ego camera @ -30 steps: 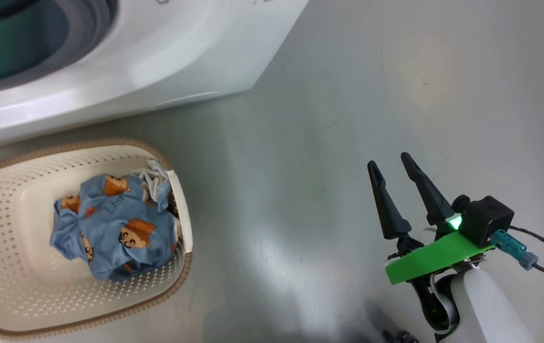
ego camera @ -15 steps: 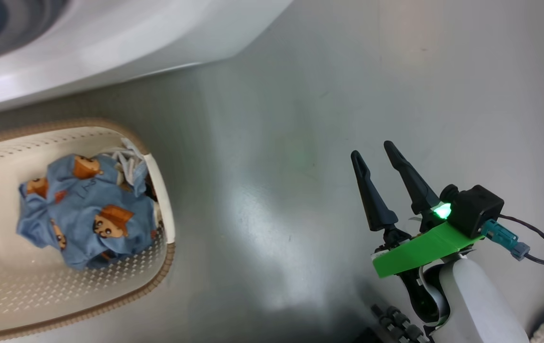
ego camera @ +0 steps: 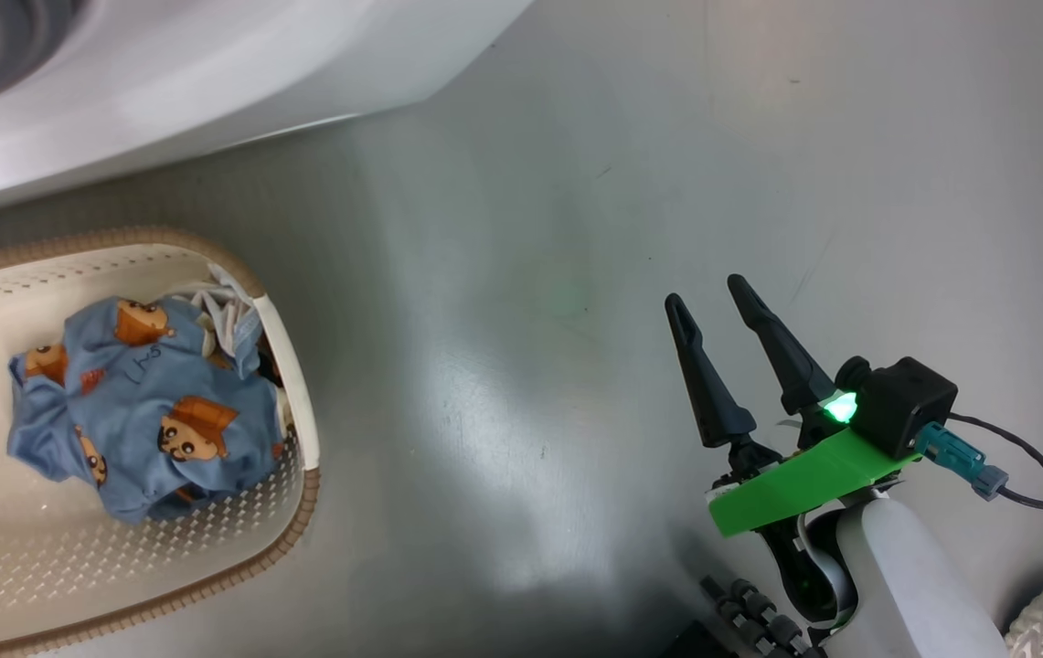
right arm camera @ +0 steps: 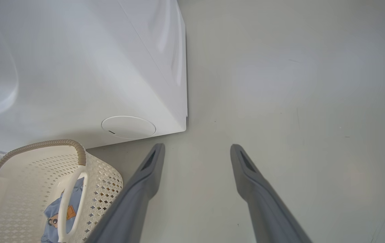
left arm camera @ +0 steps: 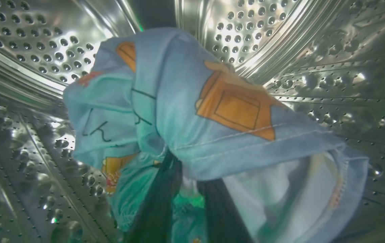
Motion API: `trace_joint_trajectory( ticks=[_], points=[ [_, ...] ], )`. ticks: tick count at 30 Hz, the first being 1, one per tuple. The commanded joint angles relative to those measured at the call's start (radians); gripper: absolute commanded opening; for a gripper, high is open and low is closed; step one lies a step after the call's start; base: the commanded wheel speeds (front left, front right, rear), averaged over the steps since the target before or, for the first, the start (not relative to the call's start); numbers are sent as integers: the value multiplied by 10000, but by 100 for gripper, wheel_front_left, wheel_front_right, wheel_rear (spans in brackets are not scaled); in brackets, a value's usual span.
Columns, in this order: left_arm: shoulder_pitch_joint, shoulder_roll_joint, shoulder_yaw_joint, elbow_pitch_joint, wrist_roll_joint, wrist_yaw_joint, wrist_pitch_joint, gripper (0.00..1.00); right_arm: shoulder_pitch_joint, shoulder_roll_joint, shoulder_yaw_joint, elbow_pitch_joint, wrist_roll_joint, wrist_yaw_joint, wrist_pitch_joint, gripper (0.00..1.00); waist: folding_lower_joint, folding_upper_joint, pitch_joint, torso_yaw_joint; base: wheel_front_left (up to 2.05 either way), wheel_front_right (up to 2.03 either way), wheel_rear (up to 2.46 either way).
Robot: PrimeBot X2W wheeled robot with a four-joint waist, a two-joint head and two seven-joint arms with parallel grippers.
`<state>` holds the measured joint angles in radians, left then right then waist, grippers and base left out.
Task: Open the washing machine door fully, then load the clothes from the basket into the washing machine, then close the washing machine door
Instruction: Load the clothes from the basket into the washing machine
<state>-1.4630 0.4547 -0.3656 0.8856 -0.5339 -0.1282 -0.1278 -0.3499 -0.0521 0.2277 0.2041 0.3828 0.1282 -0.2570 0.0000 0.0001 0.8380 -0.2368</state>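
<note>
Load, part delivered: your head camera has swung right, so the basket [ego camera: 297,439] and remaining clothes [ego camera: 137,402] only seem moved; your left gripper [left arm camera: 189,175] pinches a blue garment [left arm camera: 192,111] inside the washing machine [ego camera: 210,82] drum [left arm camera: 330,67], ready for release; right gripper [ego camera: 704,292] spread, idle, near right.

Light-blue clothes [ego camera: 146,411] with orange-brown cartoon print; cream perforated basket [ego camera: 238,535]

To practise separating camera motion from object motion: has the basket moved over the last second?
No. The basket keeps its gap to the washing machine; both slid left together in the head view, so the camera moved.
</note>
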Motion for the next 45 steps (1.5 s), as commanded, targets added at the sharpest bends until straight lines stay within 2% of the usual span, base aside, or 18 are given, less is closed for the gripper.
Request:
trace_joint_trajectory(
  ticks=[1,13,25,36,45],
  points=[
    [-240,495,60,-78,-53,-25,-21,100,164,19,235,-134,80,25,-48,100,0,-1,-24,37,0,0,0],
    [309,-52,-345,498,-404,-25,-796,100,73,19,-153,16,-262,25,-48,100,0,-1,-655,571,0,0,0],
    [1761,-345,-211,251,-1358,-25,-1262,100,178,19,-554,146,-494,25,-48,100,0,-1,-1537,955,0,0,0],
    [3501,-499,5,-829,-1300,57,-1335,100,460,19,-886,400,-640,25,-48,100,0,-1,-2528,1240,0,0,0],
    [6120,-863,1211,-2660,-970,379,-1338,100,832,19,-1190,652,-776,25,-48,100,0,-1,-3625,1401,0,0,0]
  ],
)
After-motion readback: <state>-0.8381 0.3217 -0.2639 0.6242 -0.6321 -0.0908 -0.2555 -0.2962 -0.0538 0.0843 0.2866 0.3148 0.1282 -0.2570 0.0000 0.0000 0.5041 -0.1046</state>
